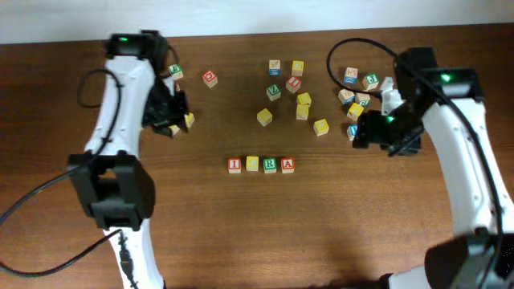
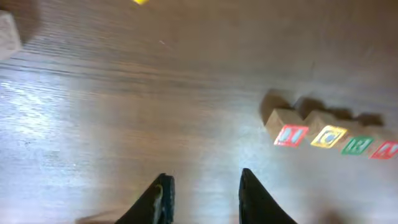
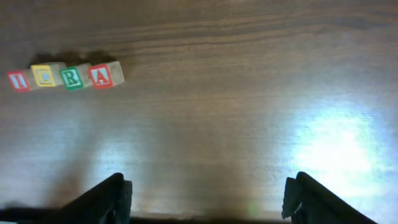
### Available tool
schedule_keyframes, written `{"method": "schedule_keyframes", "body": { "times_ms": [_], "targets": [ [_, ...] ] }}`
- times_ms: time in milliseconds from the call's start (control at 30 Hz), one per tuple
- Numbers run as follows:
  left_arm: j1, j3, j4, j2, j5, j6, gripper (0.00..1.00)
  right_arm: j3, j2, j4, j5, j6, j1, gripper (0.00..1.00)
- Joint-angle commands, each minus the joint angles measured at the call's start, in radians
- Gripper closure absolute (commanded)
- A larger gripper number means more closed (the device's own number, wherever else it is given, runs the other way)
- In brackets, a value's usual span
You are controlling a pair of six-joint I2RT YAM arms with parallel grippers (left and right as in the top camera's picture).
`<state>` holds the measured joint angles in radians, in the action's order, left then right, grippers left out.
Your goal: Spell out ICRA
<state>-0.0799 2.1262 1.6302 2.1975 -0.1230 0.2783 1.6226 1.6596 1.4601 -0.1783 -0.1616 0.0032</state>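
Four cubes stand side by side in a row at the table's middle: red I (image 1: 234, 165), yellow C (image 1: 252, 164), green R (image 1: 270, 165), red A (image 1: 287, 165). The row also shows in the left wrist view, I (image 2: 290, 135), C (image 2: 329, 137), R (image 2: 357, 145), A (image 2: 386, 149), and in the right wrist view, I (image 3: 18, 80), C (image 3: 44, 75), R (image 3: 73, 78), A (image 3: 101, 76). My left gripper (image 2: 202, 196) is open and empty, back left of the row. My right gripper (image 3: 208, 199) is wide open and empty, to the right of the row.
Several loose letter cubes lie scattered behind the row, around (image 1: 293, 84), with more at the back right (image 1: 357, 88) near my right arm and a few at the left (image 1: 178, 122) beside my left arm. Cables trail along both arms.
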Motion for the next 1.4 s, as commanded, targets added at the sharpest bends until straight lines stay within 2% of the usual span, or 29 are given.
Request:
{"method": "schedule_keyframes", "body": {
  "times_ms": [0, 133, 167, 333, 433, 467, 533, 567, 600, 633, 700, 733, 767, 833, 867, 900, 933, 967, 1000, 1033, 1067, 1200, 1267, 1367],
  "targets": [
    [-0.030, 0.003, -0.005, -0.039, 0.045, -0.030, 0.77, -0.003, 0.035, -0.011, -0.062, -0.003, 0.003, 0.30],
    [-0.024, 0.004, 0.058, -0.142, 0.040, -0.034, 0.82, -0.003, -0.022, -0.011, -0.062, -0.005, 0.003, 0.28],
    [-0.029, -0.009, 0.058, -0.187, 0.038, -0.060, 0.87, -0.003, -0.034, -0.011, -0.062, -0.012, 0.004, 0.29],
    [-0.105, -0.166, 0.051, -0.308, 0.042, -0.029, 0.83, -0.038, -0.034, -0.066, -0.043, -0.011, 0.045, 0.36],
    [-0.130, -0.317, -0.044, -0.311, 0.041, -0.025, 0.81, -0.096, -0.034, -0.161, -0.059, -0.011, 0.058, 0.39],
    [-0.130, -0.367, -0.089, -0.311, 0.041, -0.025, 0.77, -0.104, -0.034, -0.184, -0.058, -0.011, 0.058, 0.34],
    [-0.130, -0.429, -0.154, -0.311, 0.041, -0.025, 0.61, -0.104, -0.034, -0.202, -0.059, -0.011, 0.058, 0.30],
    [-0.129, -0.449, -0.180, -0.311, 0.041, -0.025, 0.41, -0.104, -0.034, -0.212, -0.058, -0.011, 0.058, 0.23],
    [-0.130, -0.460, -0.203, -0.311, 0.041, -0.025, 0.18, -0.104, -0.034, -0.222, -0.058, -0.011, 0.058, 0.04],
    [-0.130, -0.463, -0.227, -0.311, 0.041, -0.025, 0.01, -0.104, -0.034, -0.238, -0.059, -0.011, 0.058, 0.02],
    [-0.129, -0.463, -0.232, -0.311, 0.041, -0.025, 0.00, -0.104, -0.034, -0.248, -0.081, -0.011, 0.057, 0.02],
    [-0.130, -0.463, -0.228, -0.311, 0.041, -0.025, 0.14, -0.104, -0.034, -0.245, -0.101, -0.011, 0.058, 0.02],
    [-0.130, -0.463, -0.229, -0.311, 0.041, -0.025, 0.38, -0.104, -0.034, -0.246, -0.110, -0.011, 0.058, 0.02],
    [-0.130, -0.476, -0.254, -0.311, 0.041, -0.025, 0.69, -0.106, -0.030, -0.254, -0.105, -0.011, 0.058, 0.03],
    [-0.133, -0.484, -0.269, -0.311, 0.041, -0.025, 0.88, -0.113, -0.029, -0.259, -0.105, -0.011, 0.061, 0.06],
    [-0.135, -0.495, -0.286, -0.311, 0.041, -0.025, 0.96, -0.121, -0.028, -0.264, -0.102, -0.011, 0.064, 0.13],
    [-0.136, -0.507, -0.304, -0.311, 0.041, -0.025, 1.00, -0.134, -0.027, -0.271, -0.102, -0.011, 0.065, 0.21],
    [-0.136, -0.524, -0.325, -0.311, 0.042, -0.025, 1.00, -0.159, -0.021, -0.281, -0.099, -0.011, 0.065, 0.45],
    [-0.136, -0.532, -0.336, -0.311, 0.041, -0.025, 1.00, -0.168, -0.016, -0.283, -0.099, -0.011, 0.065, 0.56],
    [-0.136, -0.541, -0.348, -0.311, 0.041, -0.025, 1.00, -0.187, -0.011, -0.298, -0.100, -0.011, 0.065, 0.72],
    [-0.136, -0.550, -0.363, -0.311, 0.041, -0.025, 1.00, -0.205, -0.009, -0.320, -0.100, -0.011, 0.065, 0.77],
    [-0.136, -0.659, -0.455, -0.311, 0.033, -0.025, 1.00, -0.308, -0.009, -0.488, -0.103, -0.112, 0.079, 0.76],
    [-0.136, -0.730, -0.512, -0.311, -0.011, -0.025, 1.00, -0.351, -0.008, -0.552, -0.103, -0.118, 0.098, 0.76],
    [-0.136, -0.809, -0.626, -0.311, -0.020, -0.025, 1.00, -0.422, 0.008, -0.652, -0.102, -0.136, 0.151, 0.87]
  ]
}}
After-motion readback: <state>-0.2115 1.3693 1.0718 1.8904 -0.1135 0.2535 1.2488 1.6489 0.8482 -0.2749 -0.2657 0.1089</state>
